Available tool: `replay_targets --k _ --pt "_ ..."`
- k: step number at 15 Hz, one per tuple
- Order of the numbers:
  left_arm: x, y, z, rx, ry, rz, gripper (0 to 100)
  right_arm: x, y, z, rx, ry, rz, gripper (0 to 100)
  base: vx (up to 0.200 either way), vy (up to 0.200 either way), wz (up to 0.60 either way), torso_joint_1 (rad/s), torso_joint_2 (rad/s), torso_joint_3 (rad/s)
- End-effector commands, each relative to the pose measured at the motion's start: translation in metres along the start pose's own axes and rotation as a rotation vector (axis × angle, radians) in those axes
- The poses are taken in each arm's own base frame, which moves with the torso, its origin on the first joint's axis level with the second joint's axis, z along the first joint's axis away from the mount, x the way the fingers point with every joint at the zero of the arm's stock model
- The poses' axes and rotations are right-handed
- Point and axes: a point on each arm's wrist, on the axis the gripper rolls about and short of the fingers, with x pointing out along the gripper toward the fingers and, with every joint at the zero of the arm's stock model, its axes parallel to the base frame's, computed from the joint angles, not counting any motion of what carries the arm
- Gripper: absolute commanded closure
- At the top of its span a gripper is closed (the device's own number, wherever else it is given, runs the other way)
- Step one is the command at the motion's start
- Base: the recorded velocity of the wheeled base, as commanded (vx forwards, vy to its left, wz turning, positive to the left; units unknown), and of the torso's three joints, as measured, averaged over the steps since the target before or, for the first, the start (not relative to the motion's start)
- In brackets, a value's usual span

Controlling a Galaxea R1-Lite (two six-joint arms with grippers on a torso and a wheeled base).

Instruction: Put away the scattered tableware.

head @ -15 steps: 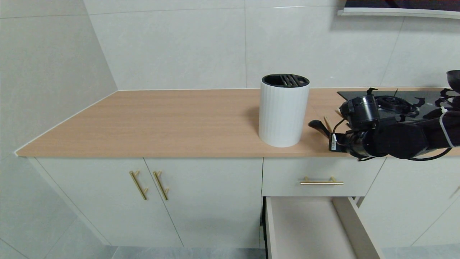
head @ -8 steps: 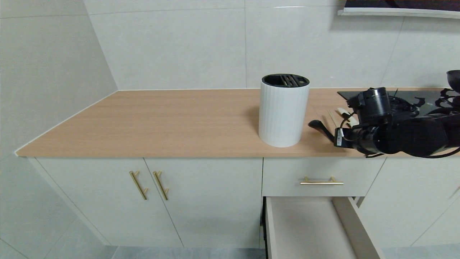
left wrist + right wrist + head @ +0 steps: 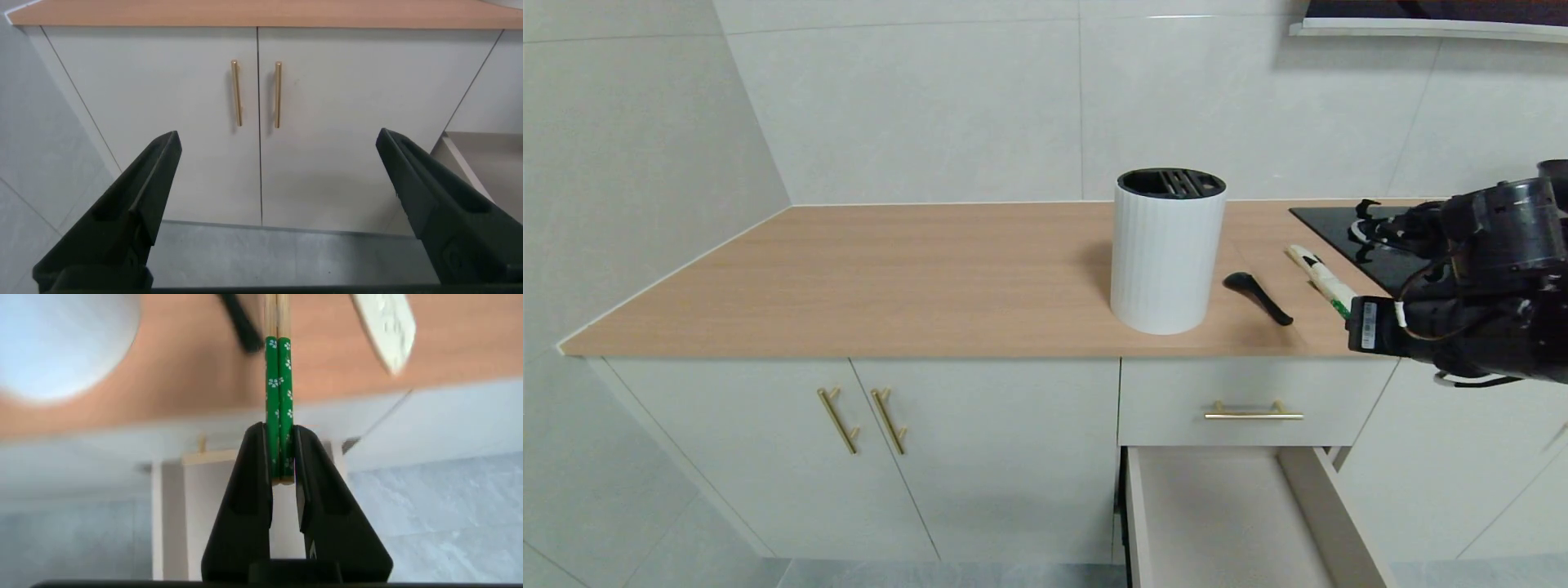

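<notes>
Head view: a white ribbed holder (image 3: 1168,253) stands on the desk (image 3: 890,278), and a black spoon (image 3: 1258,297) lies just beside it. Past the spoon, at the desk's front edge, the right hand (image 3: 1354,320) grips a pair of green-ended chopsticks (image 3: 1340,305). Below, a drawer (image 3: 1217,514) is pulled open.

Left wrist view: the left hand (image 3: 278,143), fingers spread wide and holding nothing, faces cupboard doors (image 3: 163,90).

Right wrist view: the right hand's fingers are clamped on the chopsticks' green ends. A white knife (image 3: 384,327) lies on the desk near them.
</notes>
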Motion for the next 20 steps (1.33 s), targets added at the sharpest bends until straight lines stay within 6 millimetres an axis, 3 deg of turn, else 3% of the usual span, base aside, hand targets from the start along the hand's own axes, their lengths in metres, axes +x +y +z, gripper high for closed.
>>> replay_targets --k 1,5,7,12,20 --pt "0.000 0.000 0.000 -0.001 0.001 0.002 0 -0.052 -0.013 -0.007 -0.010 0.018 0.112 100 0.000 0.000 0.00 0.000 0.00 0.000" --pt "0.000 0.000 0.000 0.001 0.001 0.002 0 -0.106 -0.029 -0.018 -0.106 0.102 0.311 100 0.000 0.000 0.00 0.000 0.00 0.000" --pt "0.000 0.000 0.000 -0.001 0.001 0.002 0 -0.118 -0.030 -0.023 -0.125 0.116 0.394 100 0.000 0.000 0.00 0.000 0.00 0.000" --pt "0.000 0.000 0.000 -0.001 0.001 0.002 0 -0.103 -0.017 -0.042 -0.210 0.223 0.429 100 0.000 0.000 0.00 0.000 0.00 0.000" --pt "0.000 0.000 0.000 -0.001 0.001 0.002 0 -0.089 -0.007 -0.052 -0.245 0.299 0.435 100 0.000 0.000 0.00 0.000 0.00 0.000"
